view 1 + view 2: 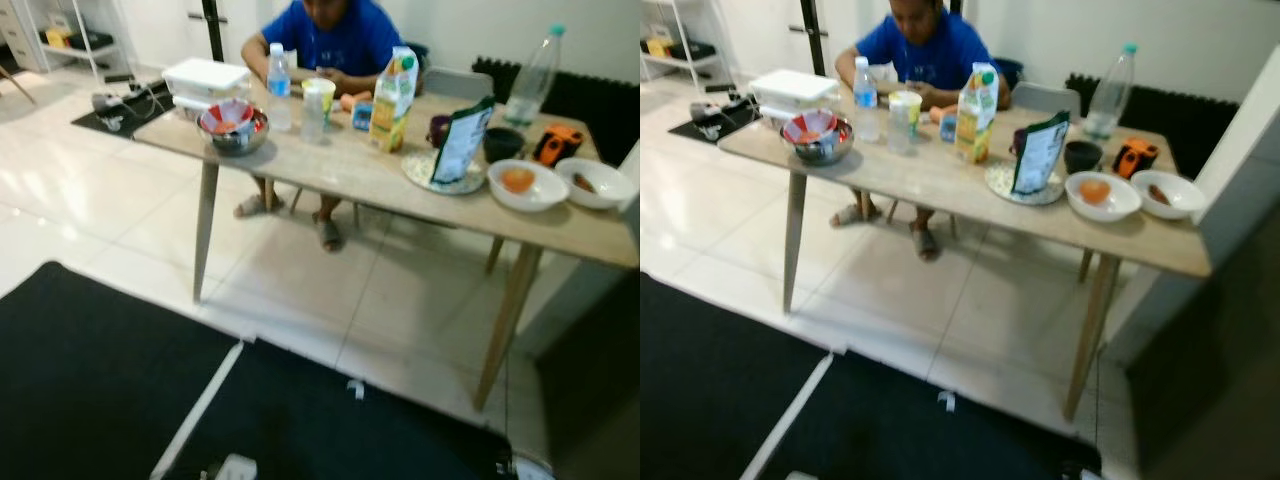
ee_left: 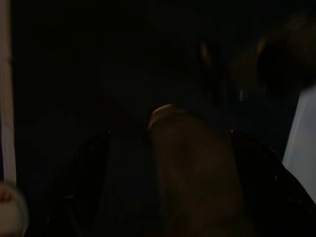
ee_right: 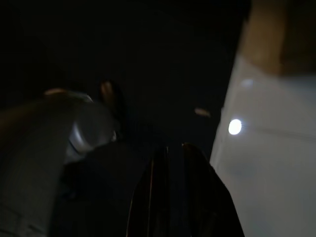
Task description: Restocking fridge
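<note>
The tall yellow-and-green juice carton (image 1: 392, 98) is standing upright near the middle of the light wooden table (image 1: 330, 172) in front of me, with a clear plastic water bottle with a blue label (image 1: 279, 88) and a pale lidded cup (image 1: 316, 106) to its left. A shiny steel bowl (image 1: 233, 128) near the table's left end is holding red and white pieces that I cannot identify. A green-and-white pouch (image 1: 460, 142) is standing on a patterned plate (image 1: 437, 176). To the right, 2 white bowls are sitting side by side: 1 (image 1: 527, 185) is holding something orange, the other (image 1: 595, 183) something dark brown. A small dark bowl (image 1: 502, 142) and a tall clear bottle (image 1: 531, 78) are standing behind them. A person in a blue shirt (image 1: 335, 38) is sitting at the far side. My left gripper (image 2: 168, 182) is hanging in the dark with fingers spread apart, gripping nothing. My right gripper (image 3: 170, 192) is hanging over the dark mat, fingers nearly together, empty.
</note>
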Motion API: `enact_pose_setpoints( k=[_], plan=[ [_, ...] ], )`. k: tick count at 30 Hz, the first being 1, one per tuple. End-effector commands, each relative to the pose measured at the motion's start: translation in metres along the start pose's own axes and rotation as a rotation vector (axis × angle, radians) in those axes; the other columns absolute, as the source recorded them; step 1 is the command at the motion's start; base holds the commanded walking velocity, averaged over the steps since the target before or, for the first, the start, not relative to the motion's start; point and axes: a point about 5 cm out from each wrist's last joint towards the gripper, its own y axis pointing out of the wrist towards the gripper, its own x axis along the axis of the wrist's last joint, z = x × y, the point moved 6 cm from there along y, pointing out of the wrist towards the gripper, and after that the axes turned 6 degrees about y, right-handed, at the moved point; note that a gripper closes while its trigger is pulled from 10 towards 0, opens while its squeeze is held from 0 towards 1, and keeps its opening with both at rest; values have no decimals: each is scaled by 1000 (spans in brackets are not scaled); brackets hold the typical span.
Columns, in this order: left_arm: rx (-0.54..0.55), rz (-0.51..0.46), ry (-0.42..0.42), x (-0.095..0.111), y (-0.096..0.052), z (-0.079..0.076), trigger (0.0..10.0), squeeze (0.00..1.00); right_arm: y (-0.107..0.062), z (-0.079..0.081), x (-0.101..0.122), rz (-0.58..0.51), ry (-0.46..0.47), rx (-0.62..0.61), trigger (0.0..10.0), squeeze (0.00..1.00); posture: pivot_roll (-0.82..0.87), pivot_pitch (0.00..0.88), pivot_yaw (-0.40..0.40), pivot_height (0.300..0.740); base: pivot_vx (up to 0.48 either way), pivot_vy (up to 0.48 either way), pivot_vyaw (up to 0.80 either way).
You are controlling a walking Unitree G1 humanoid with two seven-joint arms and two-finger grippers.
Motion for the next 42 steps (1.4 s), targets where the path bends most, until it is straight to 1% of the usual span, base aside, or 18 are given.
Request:
enact_pose_setpoints(
  k=[1, 12, 24, 31, 37, 42],
  plan=[
    [-25, 66, -19, -23, -2, -11, 10000, 0, 1, 2, 2, -8, -1, 2, 10000, 0, -46, 51, -36, 740, 345, 0, 0],
    [-19, 63, -24, -21, -1, -11, 10000, 0, 1, 2, 3, -10, -5, 1, 10000, 0, -46, 50, -38, 740, 312, 0, 0],
    [-12, 63, -27, -21, -1, -10, 10000, 0, 1, 3, 5, -13, -7, 3, 10000, 0, -47, 49, -39, 740, 0, 0, 0],
    [1, 54, -42, -20, -1, -9, 10000, 0, 1, 4, 5, -14, -8, 5, 10000, 0, -47, 49, -39, 740, 0, 0, 0],
    [-10, 52, -44, -19, -1, -10, 10000, 0, 1, 5, 6, -16, -9, 8, 10000, 0, -47, 50, -39, 740, 0, 0, 0],
    [-17, 53, -39, -19, 0, -11, 10000, 0, 1, 6, 6, -16, -11, 11, 10000, 0, -46, 49, -41, 740, 0, -340, 0]
  ],
)
